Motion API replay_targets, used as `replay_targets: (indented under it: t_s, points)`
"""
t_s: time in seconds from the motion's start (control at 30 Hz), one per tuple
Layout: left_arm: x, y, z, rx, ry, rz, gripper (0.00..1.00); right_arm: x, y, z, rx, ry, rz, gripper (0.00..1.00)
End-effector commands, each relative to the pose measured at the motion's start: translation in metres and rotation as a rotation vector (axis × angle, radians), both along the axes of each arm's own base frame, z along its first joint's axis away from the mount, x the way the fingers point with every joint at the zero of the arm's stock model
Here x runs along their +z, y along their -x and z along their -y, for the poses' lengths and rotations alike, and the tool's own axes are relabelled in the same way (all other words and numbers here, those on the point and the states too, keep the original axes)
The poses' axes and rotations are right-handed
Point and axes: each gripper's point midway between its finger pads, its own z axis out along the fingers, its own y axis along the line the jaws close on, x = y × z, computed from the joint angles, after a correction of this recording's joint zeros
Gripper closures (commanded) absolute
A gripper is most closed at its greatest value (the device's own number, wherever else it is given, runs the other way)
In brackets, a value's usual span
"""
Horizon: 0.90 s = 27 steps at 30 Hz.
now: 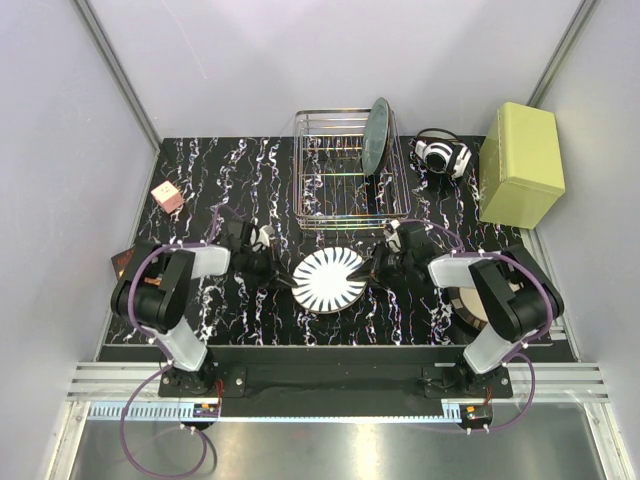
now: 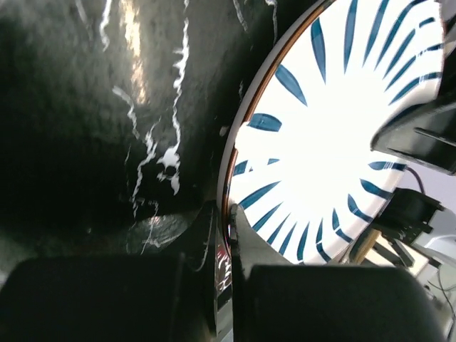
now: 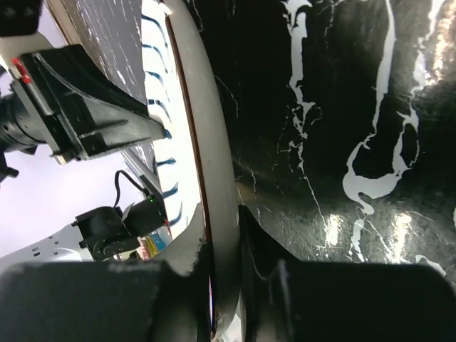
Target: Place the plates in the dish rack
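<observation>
Two-sided pinch on striped plate (image 1: 330,282)
Left gripper (image 1: 289,282), right gripper (image 1: 371,271) clamp opposite rims, probably for a level lift to the far rack (image 1: 325,175).

We are seeing the left gripper (image 2: 226,239) pinching the striped plate (image 2: 320,142) at its near rim, one finger on each face; the black marbled table (image 2: 92,107) is showing alongside.

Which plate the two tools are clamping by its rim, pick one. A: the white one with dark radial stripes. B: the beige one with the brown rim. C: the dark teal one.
A: the striped plate lies between the arms, and each wrist view shows its rim pinched, by the left tool on one edge and the right tool on the opposite edge.
</observation>
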Motion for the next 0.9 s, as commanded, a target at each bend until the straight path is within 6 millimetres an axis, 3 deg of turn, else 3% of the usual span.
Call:
replay_targets:
  t_s: [0.0,0.03,0.07,0.1,0.2,0.23,0.3,0.33,0.4,0.43,0.5,0.53,0.6,0.63,0.67,0.77,0.8,0.83,0.87]
  points:
    - [0.022,0.008,0.012,-0.049,0.04,0.072,0.75,0.018,-0.011,-0.001,-0.037,0.004,0.041,1.0]
    - [0.021,0.003,0.006,-0.035,-0.006,0.092,0.63,0.024,-0.009,-0.001,-0.015,0.016,0.023,1.0]
    - [0.034,-0.001,0.004,-0.042,-0.036,0.12,0.51,0.031,-0.007,0.0,0.04,0.028,0.061,1.0]
    - [0.041,-0.005,-0.002,-0.084,-0.068,0.195,0.02,0.036,-0.004,0.001,0.078,0.046,0.063,1.0]
    - [0.075,-0.024,-0.025,-0.125,-0.192,0.363,0.01,0.067,-0.005,0.002,0.178,0.084,0.14,1.0]
    - [0.093,-0.031,-0.036,-0.119,-0.24,0.411,0.01,0.091,-0.018,-0.002,0.183,0.08,0.208,1.0]
    - [0.109,-0.045,-0.062,-0.089,-0.336,0.494,0.01,0.12,-0.025,-0.002,0.226,0.095,0.316,1.0]
    - [0.113,-0.056,-0.082,-0.034,-0.441,0.522,0.01,0.151,-0.03,-0.005,0.244,0.089,0.358,1.0]
    - [0.132,-0.066,-0.109,0.014,-0.533,0.577,0.01,0.179,-0.03,-0.005,0.293,0.092,0.41,1.0]
    - [0.138,-0.07,-0.118,0.032,-0.56,0.598,0.01,0.217,-0.04,-0.01,0.297,0.068,0.507,1.0]
    - [0.156,-0.079,-0.133,0.077,-0.575,0.643,0.01,0.249,-0.041,-0.015,0.328,0.04,0.576,1.0]
    - [0.159,-0.08,-0.135,0.085,-0.571,0.653,0.01,0.283,-0.046,-0.019,0.323,0.016,0.662,1.0]
    - [0.166,-0.087,-0.141,0.126,-0.574,0.669,0.01,0.305,-0.057,-0.024,0.32,0.02,0.735,1.0]
    - [0.166,-0.091,-0.148,0.161,-0.603,0.669,0.01,0.33,-0.066,-0.026,0.299,0.022,0.806,1.0]
    - [0.167,-0.093,-0.153,0.19,-0.612,0.667,0.01,0.325,-0.088,-0.026,0.25,0.081,0.819,1.0]
    - [0.168,-0.095,-0.162,0.244,-0.627,0.658,0.01,0.342,-0.15,-0.018,0.07,0.231,0.934,1.0]
    - [0.169,-0.094,-0.163,0.254,-0.622,0.656,0.01,0.364,-0.167,-0.014,-0.008,0.262,1.006,1.0]
    - [0.172,-0.092,-0.164,0.262,-0.62,0.664,0.01,0.353,-0.2,-0.002,-0.115,0.386,1.004,1.0]
    - [0.174,-0.091,-0.165,0.265,-0.621,0.67,0.01,0.357,-0.213,0.001,-0.172,0.433,1.015,1.0]
